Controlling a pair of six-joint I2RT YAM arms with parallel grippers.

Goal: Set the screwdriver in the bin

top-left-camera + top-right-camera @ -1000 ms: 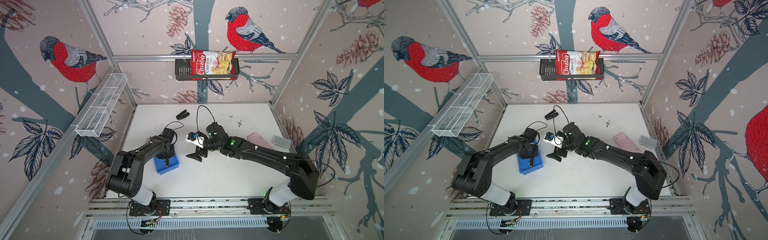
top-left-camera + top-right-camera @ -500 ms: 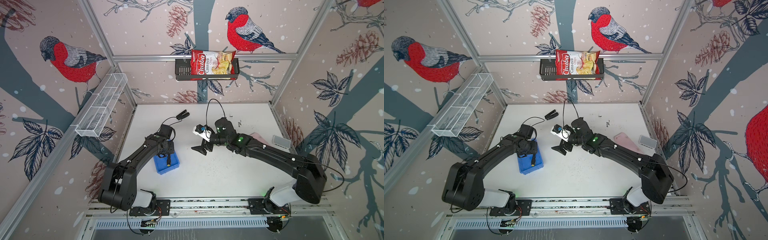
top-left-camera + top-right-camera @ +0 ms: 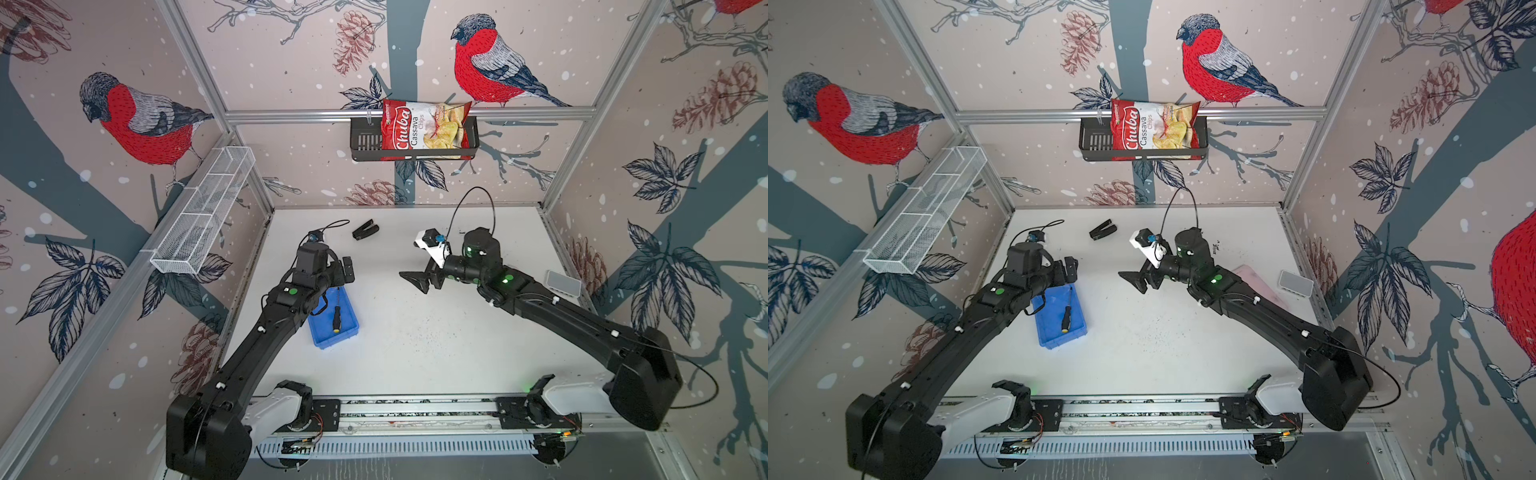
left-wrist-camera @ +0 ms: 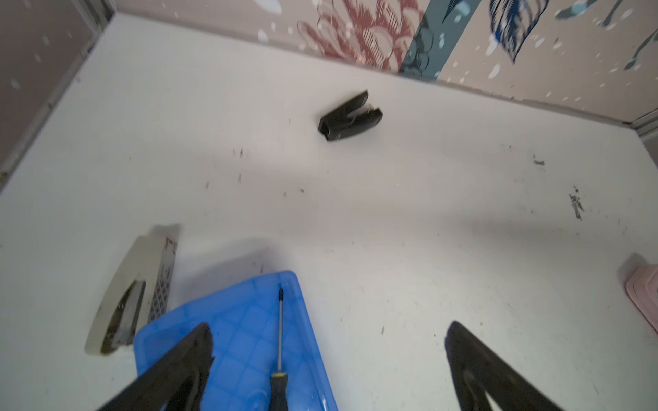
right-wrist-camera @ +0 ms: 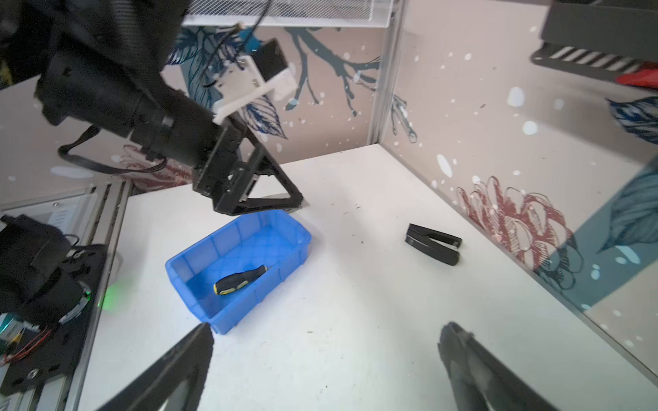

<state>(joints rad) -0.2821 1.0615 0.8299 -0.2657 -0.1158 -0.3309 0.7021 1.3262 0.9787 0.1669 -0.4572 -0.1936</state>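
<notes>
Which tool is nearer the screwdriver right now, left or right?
Left. The left tool is open above the far end of the bin, near the tip of the screwdriver. The right tool, also open, is over the table to the right, farther away.

This looks like a robot test booth in a lab. A left arm (image 3: 266, 332) and a right arm (image 3: 561, 311) are bolted to a metal rail (image 3: 415, 415) with bare wiring. Aluminium posts (image 3: 199, 70) and bird wallpaper (image 3: 141, 120) box in the white table (image 3: 436, 353).
</notes>
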